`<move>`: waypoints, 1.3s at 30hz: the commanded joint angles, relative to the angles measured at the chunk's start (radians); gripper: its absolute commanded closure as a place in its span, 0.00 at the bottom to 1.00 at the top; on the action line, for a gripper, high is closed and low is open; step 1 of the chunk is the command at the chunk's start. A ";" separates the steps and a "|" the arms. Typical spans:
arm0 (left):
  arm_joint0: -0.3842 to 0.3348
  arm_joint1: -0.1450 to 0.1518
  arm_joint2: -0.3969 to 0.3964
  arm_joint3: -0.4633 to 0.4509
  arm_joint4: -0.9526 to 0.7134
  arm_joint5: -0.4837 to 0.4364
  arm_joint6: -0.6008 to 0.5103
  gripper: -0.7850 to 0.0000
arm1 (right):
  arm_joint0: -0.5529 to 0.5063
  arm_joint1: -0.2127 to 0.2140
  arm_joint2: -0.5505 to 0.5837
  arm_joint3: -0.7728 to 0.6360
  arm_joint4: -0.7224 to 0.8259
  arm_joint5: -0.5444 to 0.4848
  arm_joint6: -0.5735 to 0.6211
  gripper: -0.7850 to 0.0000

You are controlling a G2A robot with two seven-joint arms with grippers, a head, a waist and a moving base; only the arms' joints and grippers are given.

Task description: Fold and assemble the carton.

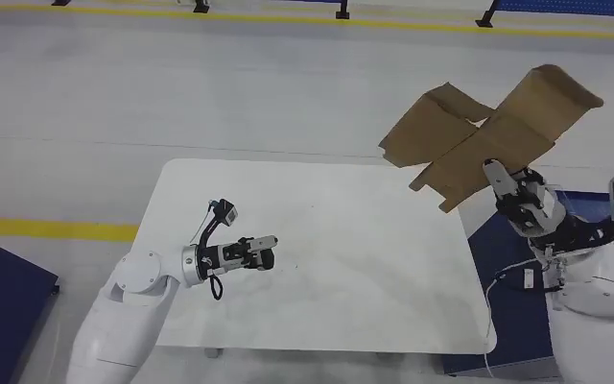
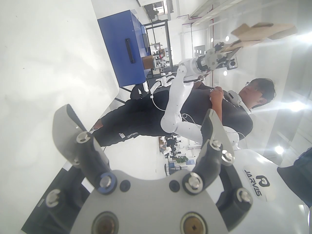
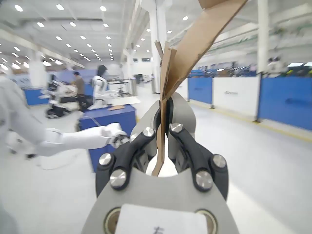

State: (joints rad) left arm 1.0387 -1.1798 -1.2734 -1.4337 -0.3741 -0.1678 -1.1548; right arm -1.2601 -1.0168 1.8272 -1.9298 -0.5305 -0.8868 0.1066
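A flat brown carton (image 1: pixel 489 139) with loose flaps hangs in the air beyond the table's far right corner. My right gripper (image 1: pixel 501 180) is shut on its lower edge, and its wrist view has the cardboard (image 3: pixel 170 74) pinched edge-on between the fingers (image 3: pixel 149 120). The same carton (image 2: pixel 263 31) and right gripper (image 2: pixel 231 48) appear far off in the left wrist view. My left gripper (image 1: pixel 269 252) hovers over the table's left half, open, with nothing between its fingers (image 2: pixel 214 125).
The white table (image 1: pixel 384 288) has a bare top. A blue cabinet (image 1: pixel 513 278) stands by its right edge, under my right arm. Yellow floor lines run behind and to the left of the table.
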 commanded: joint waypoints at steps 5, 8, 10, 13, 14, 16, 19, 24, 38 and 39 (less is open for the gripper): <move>0.000 0.000 0.000 0.000 0.000 0.000 0.000 0.00 | -0.074 -0.032 -0.084 -0.059 -0.964 0.273 -0.746 1.00; 0.000 0.000 0.000 0.000 0.000 0.000 0.000 0.00 | -0.094 -0.030 -0.109 -0.031 -1.207 0.413 -0.977 1.00; 0.000 0.000 0.000 0.000 0.000 0.000 0.000 0.00 | -0.103 -0.026 -0.111 -0.016 -1.335 0.502 -1.082 1.00; 0.000 0.000 0.000 0.000 0.000 0.000 0.000 0.00 | -0.110 -0.020 -0.106 -0.009 -1.476 0.616 -1.193 1.00; 0.000 0.000 0.000 0.000 0.000 0.000 0.000 0.00 | -0.112 -0.017 -0.101 -0.009 -1.541 0.663 -1.217 1.00; 0.000 0.000 0.000 0.000 0.000 0.000 0.000 0.00 | -0.120 -0.012 -0.101 0.000 -1.662 0.752 -1.257 1.00; 0.000 0.000 0.000 0.000 0.000 0.000 0.000 0.00 | -0.119 -0.006 -0.118 0.031 -1.811 0.835 -1.274 1.00; 0.000 0.000 0.000 0.000 0.000 0.000 0.000 0.00 | -0.099 0.000 -0.179 0.099 -1.922 0.838 -1.295 1.00; 0.000 0.000 0.000 0.000 0.000 0.000 0.000 0.00 | -0.085 -0.002 -0.125 0.019 -0.946 0.210 -1.097 1.00; 0.000 0.000 0.000 0.000 0.000 0.000 0.000 0.00 | -0.085 -0.002 -0.122 0.023 -0.843 0.157 -1.043 1.00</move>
State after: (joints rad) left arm 1.0387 -1.1798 -1.2734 -1.4337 -0.3741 -0.1678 -1.1548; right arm -1.3455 -1.0193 1.7023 -1.9091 -1.5305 -0.6546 -1.0005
